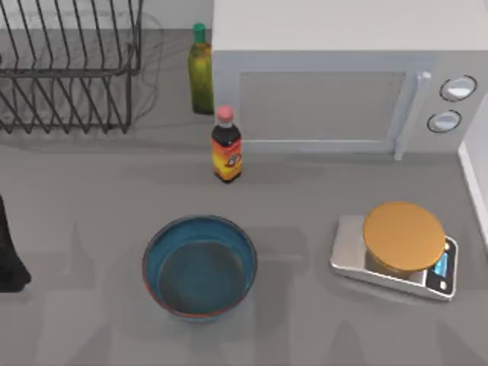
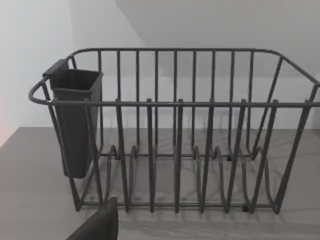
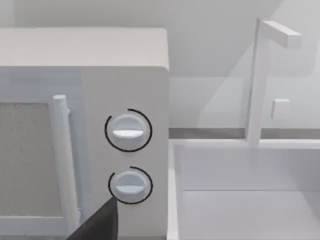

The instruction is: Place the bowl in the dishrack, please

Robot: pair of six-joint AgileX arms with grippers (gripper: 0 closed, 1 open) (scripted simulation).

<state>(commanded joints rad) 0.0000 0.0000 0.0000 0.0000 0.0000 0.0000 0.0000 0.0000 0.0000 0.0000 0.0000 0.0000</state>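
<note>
Grey desk (image 1: pixel 320 328) all round, and the job had not started as far as I could judge: nothing lifted, nothing placed, the whole carry left to do. Biggest thing back there was the white microwave (image 1: pixel 343 84) along the desk's far edge, right of middle. Then the dishrack (image 1: pixel 69 69) at the far left corner, its tines bare and a dark cutlery cup (image 2: pixel 75 120) hooked on one end, seen plainly from my left wrist. The bowl (image 1: pixel 200 265) sat upright near the front edge, a little left of centre, well apart from the rack, nothing touching it. A silver scale (image 1: pixel 396 252) lay toward the right edge, and two bottles, a dark sauce bottle (image 1: pixel 226 149) and a green bottle (image 1: pixel 200 72), stood between bowl and far edge.

My left arm (image 1: pixel 11 252) waited at the left edge, well apart from the bowl; whether those fingers were spread or closed I could not tell. My right gripper faced the microwave's knobs (image 3: pixel 128 131), finger state likewise unclear.
</note>
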